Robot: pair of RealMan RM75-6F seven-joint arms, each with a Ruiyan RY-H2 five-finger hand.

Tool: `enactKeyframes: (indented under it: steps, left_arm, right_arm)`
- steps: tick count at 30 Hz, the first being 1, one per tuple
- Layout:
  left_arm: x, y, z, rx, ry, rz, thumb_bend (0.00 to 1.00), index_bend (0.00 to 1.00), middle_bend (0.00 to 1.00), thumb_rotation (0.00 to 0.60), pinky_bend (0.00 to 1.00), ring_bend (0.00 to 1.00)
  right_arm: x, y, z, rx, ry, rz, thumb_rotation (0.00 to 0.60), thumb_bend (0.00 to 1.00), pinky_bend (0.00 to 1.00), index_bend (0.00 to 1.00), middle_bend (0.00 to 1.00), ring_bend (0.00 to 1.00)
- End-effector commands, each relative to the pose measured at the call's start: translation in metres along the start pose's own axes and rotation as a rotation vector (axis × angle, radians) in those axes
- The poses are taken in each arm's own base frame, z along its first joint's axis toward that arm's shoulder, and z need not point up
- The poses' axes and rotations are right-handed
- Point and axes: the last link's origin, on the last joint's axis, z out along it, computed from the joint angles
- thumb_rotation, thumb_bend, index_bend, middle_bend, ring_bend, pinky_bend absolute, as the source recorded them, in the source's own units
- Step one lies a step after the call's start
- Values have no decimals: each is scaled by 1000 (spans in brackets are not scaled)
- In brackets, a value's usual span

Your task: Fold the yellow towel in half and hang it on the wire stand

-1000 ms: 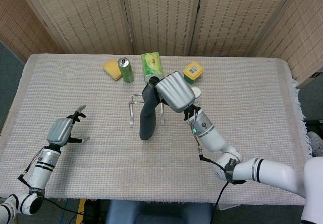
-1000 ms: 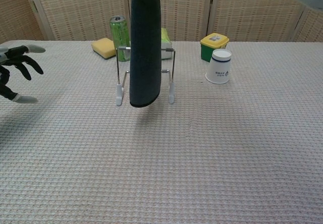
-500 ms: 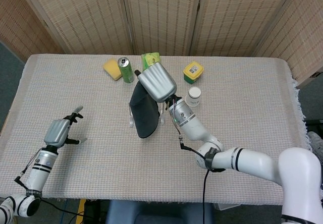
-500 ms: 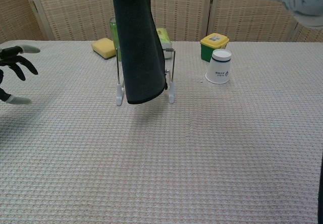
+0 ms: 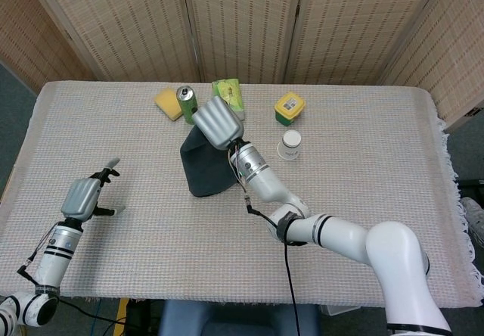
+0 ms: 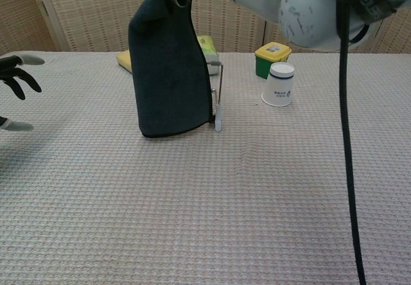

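The towel looks dark grey-blue, with a sliver of yellow at its top edge in the chest view. It hangs folded from my right hand, which grips its top edge above the wire stand. Its lower edge reaches the table in front of the stand. Only the stand's right post and foot show in the chest view; the towel covers the rest. My left hand hovers open over the table's left side, far from the towel and holding nothing.
Behind the stand sit a yellow sponge, a green can and a green packet. To the right stand a yellow-lidded container and a white cup.
My right hand has carried the towel leftward and lower, turning it so its broad face covers the stand. The left hand has drifted slightly left and back.
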Motion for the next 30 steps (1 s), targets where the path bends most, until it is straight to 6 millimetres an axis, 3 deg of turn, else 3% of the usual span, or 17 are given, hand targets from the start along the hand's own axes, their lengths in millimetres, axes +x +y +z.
enactKeyframes:
  steps: [1, 17, 19, 24, 26, 30]
  left_arm:
    - [0, 0, -1, 2, 1, 0, 126, 69, 323, 599, 746, 381]
    - [-1, -9, -5, 30, -8, 11, 126, 68, 323, 600, 745, 381]
    - [-2, -10, -6, 32, -9, 9, 126, 68, 324, 600, 745, 381]
    - [-3, -11, -6, 36, -13, 10, 126, 68, 323, 600, 745, 381]
    - [-3, -12, -6, 38, -14, 8, 126, 68, 323, 599, 745, 381]
    - [-3, -11, -6, 35, -16, 15, 126, 68, 323, 598, 745, 381]
  right_arm:
    - [-7, -6, 8, -3, -16, -21, 600, 539, 1000, 690, 858, 985]
    - [-28, -2, 36, -90, -79, -1, 600, 537, 1000, 681, 856, 986]
    - [-29, -4, 38, -97, -87, 0, 600, 527, 1000, 603, 856, 986]
    - [-34, -6, 42, -112, -125, -3, 600, 467, 1000, 72, 858, 985]
    - [-35, -6, 43, -117, -134, 2, 600, 461, 1000, 11, 858, 983]
    - [-36, -2, 43, -129, -145, 17, 600, 458, 1000, 0, 855, 974]
